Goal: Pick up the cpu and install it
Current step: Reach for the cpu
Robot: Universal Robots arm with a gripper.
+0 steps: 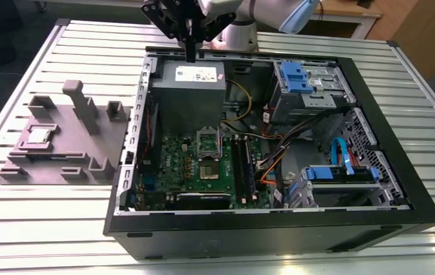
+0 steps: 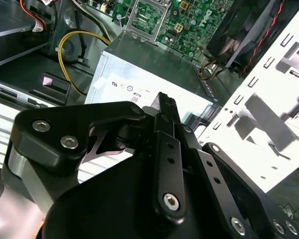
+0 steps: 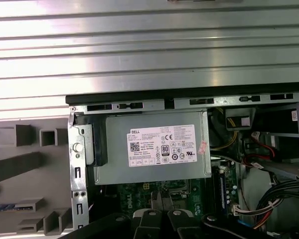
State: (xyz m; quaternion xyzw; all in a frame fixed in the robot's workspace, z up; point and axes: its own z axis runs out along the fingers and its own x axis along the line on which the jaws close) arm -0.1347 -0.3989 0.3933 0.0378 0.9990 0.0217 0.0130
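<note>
Your gripper [image 1: 191, 55] hangs over the power supply [image 1: 189, 91] at the back of the open computer case [image 1: 278, 229], fingers pressed together on nothing. The cpu [image 1: 40, 136] lies flat on the grey-mauve fixture block [image 1: 104, 144], outside the case and well apart from you. Watch it: closed fingers would land on the power supply's top, not on the chip. The tall posts [image 1: 79, 106] stand near the cpu, and a low crossing could clip them or the case wall [image 1: 136, 120].

Silver cpu [image 1: 40, 135], grey-mauve block [image 1: 66, 156], green motherboard [image 1: 173, 156], black case [image 1: 278, 232].
</note>
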